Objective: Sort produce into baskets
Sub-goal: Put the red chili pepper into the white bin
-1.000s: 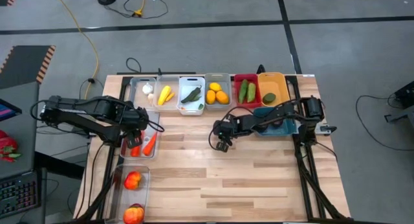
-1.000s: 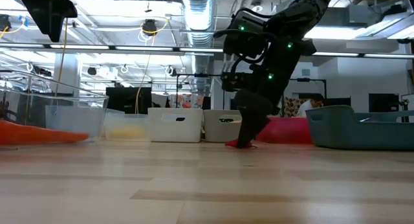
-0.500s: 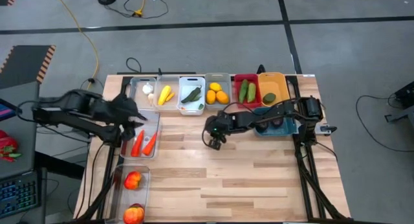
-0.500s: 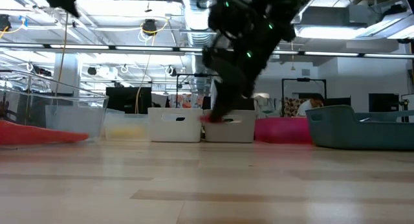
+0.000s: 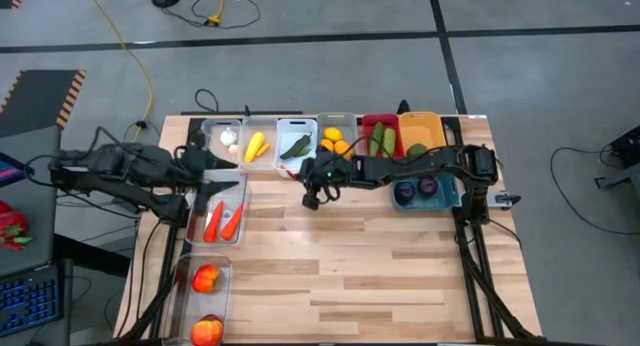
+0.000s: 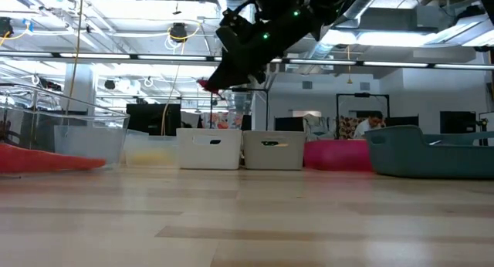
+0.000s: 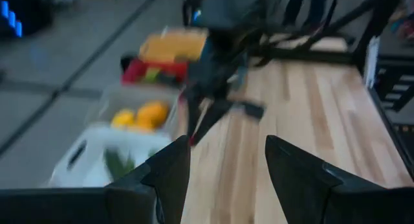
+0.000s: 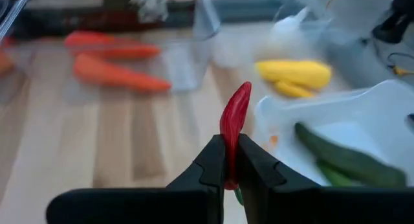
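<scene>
So the right pincer [image 8: 231,160] is clamped on a small red chili [image 8: 233,123], held up off the worktop [image 5: 380,266] just beside the white bin [image 5: 296,146] w/ the green peppers [image 8: 336,156]. In the low view the chili [image 6: 207,86] hangs well above the bins. Left pincer [image 7: 223,162] has its fingers apart, nothing in it, hovering over by the clear bin [image 5: 219,218] w/ 2 carrots [image 5: 222,222]. Lemons [image 5: 335,146] sit in the next bin along.

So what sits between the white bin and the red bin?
A grey bin holding orange-yellow fruit sits between the white bin and red bin, seen from above.
</scene>
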You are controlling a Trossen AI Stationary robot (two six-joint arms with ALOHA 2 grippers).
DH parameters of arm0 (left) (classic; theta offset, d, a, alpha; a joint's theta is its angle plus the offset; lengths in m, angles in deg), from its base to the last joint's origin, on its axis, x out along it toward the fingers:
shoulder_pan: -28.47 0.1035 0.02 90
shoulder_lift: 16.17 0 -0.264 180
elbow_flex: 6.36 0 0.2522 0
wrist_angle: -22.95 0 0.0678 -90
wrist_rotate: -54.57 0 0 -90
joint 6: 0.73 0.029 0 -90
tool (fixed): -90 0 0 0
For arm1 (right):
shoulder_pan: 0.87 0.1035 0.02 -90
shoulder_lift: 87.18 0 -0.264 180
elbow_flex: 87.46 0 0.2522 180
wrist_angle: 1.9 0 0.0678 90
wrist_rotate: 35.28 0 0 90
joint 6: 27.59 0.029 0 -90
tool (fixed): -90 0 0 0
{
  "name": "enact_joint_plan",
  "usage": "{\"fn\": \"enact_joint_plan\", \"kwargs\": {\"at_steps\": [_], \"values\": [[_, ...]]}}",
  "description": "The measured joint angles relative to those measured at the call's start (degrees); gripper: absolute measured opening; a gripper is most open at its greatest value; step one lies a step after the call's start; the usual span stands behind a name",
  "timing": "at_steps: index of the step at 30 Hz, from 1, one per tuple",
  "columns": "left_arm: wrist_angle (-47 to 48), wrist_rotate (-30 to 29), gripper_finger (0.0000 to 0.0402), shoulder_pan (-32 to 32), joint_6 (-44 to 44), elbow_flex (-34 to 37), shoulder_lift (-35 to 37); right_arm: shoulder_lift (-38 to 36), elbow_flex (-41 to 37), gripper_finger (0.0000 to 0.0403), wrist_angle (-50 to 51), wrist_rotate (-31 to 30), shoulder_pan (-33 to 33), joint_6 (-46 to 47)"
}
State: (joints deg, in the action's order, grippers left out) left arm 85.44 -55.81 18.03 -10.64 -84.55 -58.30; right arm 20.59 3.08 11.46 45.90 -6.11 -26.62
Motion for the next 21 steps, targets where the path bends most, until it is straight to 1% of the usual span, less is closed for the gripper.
{"fn": "enact_joint_plan", "kwargs": {"at_steps": [3, 7, 11, 14, 16, 18, 21], "values": [[-12.56, 0.17, 0.0187, -0.26, 5.68, 7.03, 1.43, 0.24, 0.00, 0.0058, -2.63, -0.02, -1.81, 0.02], [-29.21, 0.66, 0.0187, -0.28, 9.40, 18.22, 2.91, 0.39, 0.00, 0.0058, -3.38, -0.05, -4.08, 0.04], [-43.00, 3.34, 0.0187, -0.28, 9.69, 28.08, 3.16, 0.39, 0.00, 0.0058, -3.83, -0.07, -5.89, 0.48], [-53.76, 8.06, 0.0187, -0.40, 9.99, 34.58, 3.13, 0.39, 0.00, 0.0058, -5.18, -0.04, -6.96, 0.48], [-61.59, 10.19, 0.0187, -0.44, 10.84, 38.87, 3.15, 0.39, 0.00, 0.0058, -5.74, -0.04, -7.51, 0.48], [-68.82, 10.93, 0.0187, -0.42, 11.17, 42.94, 3.15, 0.39, 0.00, 0.0058, -5.84, -0.05, -8.11, 0.48], [-76.75, 10.95, 0.0187, -0.42, 11.20, 48.22, 3.17, 0.39, 0.00, 0.0058, -6.02, -0.04, -8.85, 0.48]]}}
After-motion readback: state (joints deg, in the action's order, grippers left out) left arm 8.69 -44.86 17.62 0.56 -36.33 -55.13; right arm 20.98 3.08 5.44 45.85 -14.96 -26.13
